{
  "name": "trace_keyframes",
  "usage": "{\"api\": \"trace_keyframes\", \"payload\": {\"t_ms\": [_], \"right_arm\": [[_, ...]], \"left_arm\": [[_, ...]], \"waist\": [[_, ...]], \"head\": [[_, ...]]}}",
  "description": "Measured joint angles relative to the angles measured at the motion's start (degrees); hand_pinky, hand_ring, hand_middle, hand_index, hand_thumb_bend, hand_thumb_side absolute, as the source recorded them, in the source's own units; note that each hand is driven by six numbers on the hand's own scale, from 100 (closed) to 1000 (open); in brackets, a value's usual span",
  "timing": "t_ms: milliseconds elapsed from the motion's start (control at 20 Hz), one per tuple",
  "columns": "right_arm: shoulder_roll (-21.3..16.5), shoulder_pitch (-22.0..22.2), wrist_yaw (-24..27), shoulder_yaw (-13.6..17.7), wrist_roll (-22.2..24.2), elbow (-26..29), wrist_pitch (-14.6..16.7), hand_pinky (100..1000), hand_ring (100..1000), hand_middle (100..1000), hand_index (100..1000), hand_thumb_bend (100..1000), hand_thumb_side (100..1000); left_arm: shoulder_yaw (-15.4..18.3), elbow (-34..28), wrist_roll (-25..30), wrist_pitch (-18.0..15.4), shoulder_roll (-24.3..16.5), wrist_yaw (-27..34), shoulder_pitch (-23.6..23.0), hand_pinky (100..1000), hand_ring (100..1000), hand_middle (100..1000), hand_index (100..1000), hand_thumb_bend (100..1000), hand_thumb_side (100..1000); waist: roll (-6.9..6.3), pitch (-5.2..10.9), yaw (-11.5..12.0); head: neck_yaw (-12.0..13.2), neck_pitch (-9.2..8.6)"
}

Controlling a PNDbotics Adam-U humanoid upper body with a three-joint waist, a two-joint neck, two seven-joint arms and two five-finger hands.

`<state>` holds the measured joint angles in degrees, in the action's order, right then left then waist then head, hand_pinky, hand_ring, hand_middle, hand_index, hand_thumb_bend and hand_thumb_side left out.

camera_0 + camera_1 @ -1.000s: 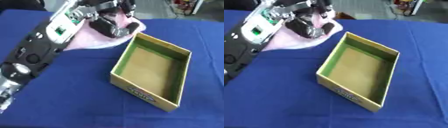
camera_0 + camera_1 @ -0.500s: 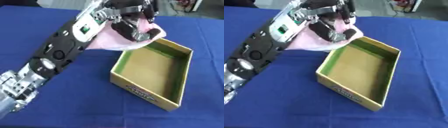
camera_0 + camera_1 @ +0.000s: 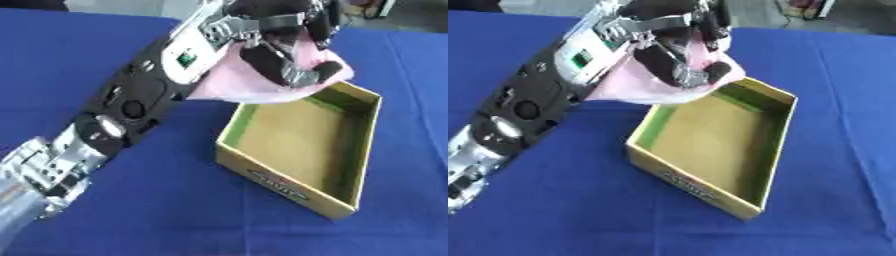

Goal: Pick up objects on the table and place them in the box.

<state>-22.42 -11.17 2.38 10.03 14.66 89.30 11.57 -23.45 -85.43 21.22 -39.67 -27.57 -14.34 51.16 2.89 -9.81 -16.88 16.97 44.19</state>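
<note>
Left hand (image 3: 284, 47) curled round a pale pink packet (image 3: 236, 85), held over the far-left corner of the box (image 3: 350, 200). Packet sticks out smooth and fairly stiff below the fingers, its lower edge at the box rim; plain, no pattern visible. Likely light and fairly stiff, non-fragile; best gripped in curled fingers, as here. Box: open yellow cardboard, green inner walls, nothing inside. Blue counter (image 3: 105, 220). Right hand not visible.
</note>
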Motion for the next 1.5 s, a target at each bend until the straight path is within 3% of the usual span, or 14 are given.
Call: {"api": "trace_keyframes", "payload": {"t_ms": [350,750,950,1100,1150,1200,1250,1400,1500], "right_arm": [[0.5,-0.8,0.1,-0.1,0.3,0.0,0.1,484,611,802,930,581,679],[0.5,-0.8,0.3,-0.1,0.3,0.0,0.1,484,611,802,930,582,679],[0.5,-0.8,0.3,-0.1,0.3,0.0,0.1,484,611,802,930,582,679],[0.5,-0.8,0.3,-0.1,0.3,0.0,0.1,484,611,802,930,581,679],[0.5,-0.8,0.3,-0.1,0.3,0.0,0.1,484,611,802,930,581,679],[0.5,-0.8,0.3,-0.1,0.3,0.0,0.1,484,611,802,930,581,679],[0.5,-0.8,0.3,-0.1,0.3,0.0,0.2,484,611,802,930,581,679],[0.5,-0.8,0.3,-0.1,0.3,0.0,0.2,484,611,802,930,582,679],[0.5,-0.8,0.3,-0.1,0.2,0.0,0.2,484,611,802,930,582,678]], "left_arm": [[-1.3,1.5,-0.2,-1.5,1.6,-1.4,0.0,100,100,100,100,100,470],[-1.7,2.1,-0.9,-2.8,2.1,-3.4,-0.5,100,100,100,100,100,496],[-2.0,1.8,-3.3,-5.1,2.1,-6.2,-1.4,100,100,100,100,100,518],[-2.3,1.5,-6.0,-7.5,1.8,-9.7,-2.5,100,100,108,222,100,547],[-2.4,1.5,-6.8,-8.4,1.6,-11.0,-3.0,100,129,201,299,100,582],[-2.5,1.6,-7.8,-9.2,1.4,-12.4,-3.6,100,234,292,376,100,610],[-2.7,1.6,-8.7,-10.0,1.2,-13.7,-4.2,154,330,395,457,100,641],[-3.3,1.5,-10.8,-11.5,1.0,-17.7,-5.4,470,600,681,675,100,783],[-3.9,1.2,-11.8,-11.9,1.0,-20.1,-5.8,553,684,754,725,100,832]], "waist": [[0.05,-0.91,-1.7],[0.05,-1.03,-1.8],[0.05,-1.04,-1.8],[0.0,-1.08,-1.8],[-0.01,-1.13,-1.8],[-0.01,-1.19,-1.8],[-0.01,-1.21,-1.8],[0.0,-1.24,-1.8],[0.01,-1.26,-1.7]], "head": [[0.3,0.0],[0.3,0.0],[0.3,0.0],[0.3,0.0],[0.3,0.0],[0.3,0.0],[0.3,0.0],[0.3,0.0],[0.3,0.0]]}}
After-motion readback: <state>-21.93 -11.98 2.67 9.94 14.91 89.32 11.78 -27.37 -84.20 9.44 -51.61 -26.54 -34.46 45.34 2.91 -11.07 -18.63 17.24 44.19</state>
